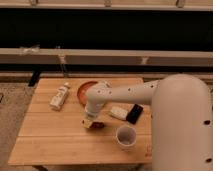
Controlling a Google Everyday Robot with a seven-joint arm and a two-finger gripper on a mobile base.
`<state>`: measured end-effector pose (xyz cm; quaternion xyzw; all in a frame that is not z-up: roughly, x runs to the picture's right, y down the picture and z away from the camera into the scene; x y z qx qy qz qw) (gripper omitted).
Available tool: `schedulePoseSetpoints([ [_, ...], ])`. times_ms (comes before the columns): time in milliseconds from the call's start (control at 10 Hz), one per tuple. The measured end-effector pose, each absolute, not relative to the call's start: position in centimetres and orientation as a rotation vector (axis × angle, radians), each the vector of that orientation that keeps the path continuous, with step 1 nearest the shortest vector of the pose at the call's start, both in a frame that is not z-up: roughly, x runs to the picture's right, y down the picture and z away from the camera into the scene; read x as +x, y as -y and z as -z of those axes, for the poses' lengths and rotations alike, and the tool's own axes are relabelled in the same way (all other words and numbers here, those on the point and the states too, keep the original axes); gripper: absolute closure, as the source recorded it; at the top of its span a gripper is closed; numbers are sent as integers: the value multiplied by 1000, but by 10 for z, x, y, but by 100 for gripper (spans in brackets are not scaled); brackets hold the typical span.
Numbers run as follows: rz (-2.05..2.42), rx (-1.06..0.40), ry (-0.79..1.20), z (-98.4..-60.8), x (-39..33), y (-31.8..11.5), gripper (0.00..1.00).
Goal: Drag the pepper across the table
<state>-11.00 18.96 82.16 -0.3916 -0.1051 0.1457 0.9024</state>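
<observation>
The pepper (98, 125) is a small dark red-brown lump on the light wooden table (55, 142), near its middle. My gripper (90, 122) is down at the tabletop, right against the pepper's left side, at the end of the white arm (130, 95) that reaches in from the right. The arm's end hides part of the pepper.
A white bottle (59, 96) lies at the back left. An orange-red bowl (86, 90) sits behind the gripper, partly hidden by the arm. A white packet (118, 112) and a black slab (134, 113) lie to the right. A white cup (126, 136) stands at the front right.
</observation>
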Motion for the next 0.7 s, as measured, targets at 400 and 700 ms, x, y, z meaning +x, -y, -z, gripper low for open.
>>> schedulePoseSetpoints([
  [400,-253,-812,273,-819,-146,-184,100],
  [700,-214,-818,314,-817,-173,-182,100],
])
